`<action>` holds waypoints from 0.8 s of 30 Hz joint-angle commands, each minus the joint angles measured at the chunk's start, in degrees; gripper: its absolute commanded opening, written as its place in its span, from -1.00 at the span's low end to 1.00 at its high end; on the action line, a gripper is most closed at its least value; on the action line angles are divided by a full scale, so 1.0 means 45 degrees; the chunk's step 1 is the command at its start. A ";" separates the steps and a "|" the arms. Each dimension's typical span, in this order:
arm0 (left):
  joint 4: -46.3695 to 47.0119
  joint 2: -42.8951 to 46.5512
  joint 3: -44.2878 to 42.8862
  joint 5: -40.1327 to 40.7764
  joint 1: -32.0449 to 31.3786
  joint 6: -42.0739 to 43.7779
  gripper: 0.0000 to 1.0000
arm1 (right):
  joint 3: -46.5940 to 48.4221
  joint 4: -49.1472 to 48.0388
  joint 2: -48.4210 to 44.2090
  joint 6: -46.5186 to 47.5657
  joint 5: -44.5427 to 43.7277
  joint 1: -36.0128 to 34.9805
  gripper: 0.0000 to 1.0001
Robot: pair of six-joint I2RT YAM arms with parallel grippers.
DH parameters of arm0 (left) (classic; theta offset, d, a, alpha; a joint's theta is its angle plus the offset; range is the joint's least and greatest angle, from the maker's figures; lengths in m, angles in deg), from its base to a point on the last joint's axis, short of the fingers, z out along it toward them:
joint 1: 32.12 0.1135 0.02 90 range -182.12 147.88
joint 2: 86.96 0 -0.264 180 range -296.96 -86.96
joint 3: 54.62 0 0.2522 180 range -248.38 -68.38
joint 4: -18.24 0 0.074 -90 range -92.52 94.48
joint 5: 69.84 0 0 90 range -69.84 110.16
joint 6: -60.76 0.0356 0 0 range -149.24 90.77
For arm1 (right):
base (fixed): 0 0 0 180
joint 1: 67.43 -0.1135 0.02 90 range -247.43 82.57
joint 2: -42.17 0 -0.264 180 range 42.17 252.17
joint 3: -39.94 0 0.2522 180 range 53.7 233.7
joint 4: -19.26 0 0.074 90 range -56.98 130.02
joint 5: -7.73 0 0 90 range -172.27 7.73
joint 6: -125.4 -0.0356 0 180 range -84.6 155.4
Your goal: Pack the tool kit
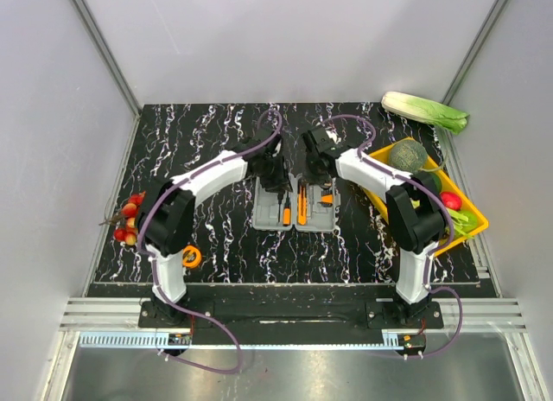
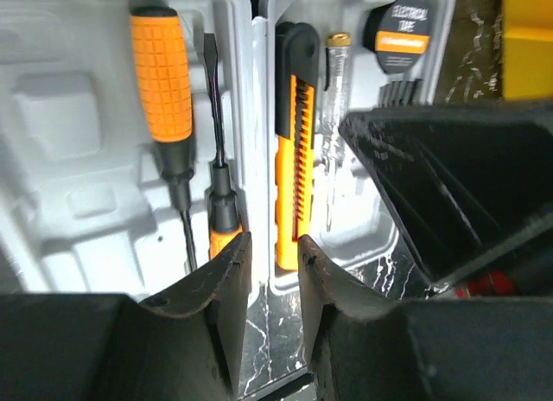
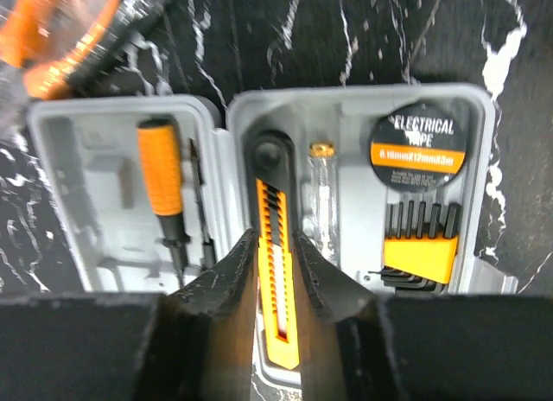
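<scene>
**Orange knife in its slot, no claw holding it**

Utility knife (image 2: 294, 142) already seated in the slot beside the hinge, in the right half of the tool kit (image 1: 268, 221), open flat at the middle of the desk (image 1: 216, 142). Hovering above the kit with the right claw (image 3: 275, 238), narrow, not around the knife. Hovering over the hinge line with the left claw (image 2: 270, 243), narrow too, nothing seen held. Already housed in the right half: tester screwdriver (image 3: 321, 202), electrical tape (image 3: 423, 146), hex keys (image 3: 421, 245). In the left half: orange-handled screwdriver (image 2: 160, 81) and a slim flat one (image 2: 216, 107), beside bare moulded pockets (image 2: 52, 116). Judged well along, not finished: out near the desk's near-left corner, by the left arm's base, a small round orange-and-black piece (image 1: 191, 257), probably a kit tool. Next, by this reading: fetch the loose piece for a free pocket. Last of all, fold the lid over.
</scene>
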 commanded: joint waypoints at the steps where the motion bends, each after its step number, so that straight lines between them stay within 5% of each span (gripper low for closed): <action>1: -0.0402 0.2149 -0.0499 0.1824 0.0118 0.0526 -0.34 | 0.1115 0.0546 -0.0488 0.0949 -0.0835 -0.0020 -0.42; 15: -0.0188 0.5216 0.2469 0.2101 0.2929 0.0702 -0.26 | 0.0002 0.0488 -0.0273 0.1867 0.0630 -0.0684 -0.62; 24: 0.0300 0.5335 0.4266 0.1299 0.3868 0.0682 -0.26 | 0.0021 0.0488 0.0332 0.1868 0.0865 -0.0899 -0.72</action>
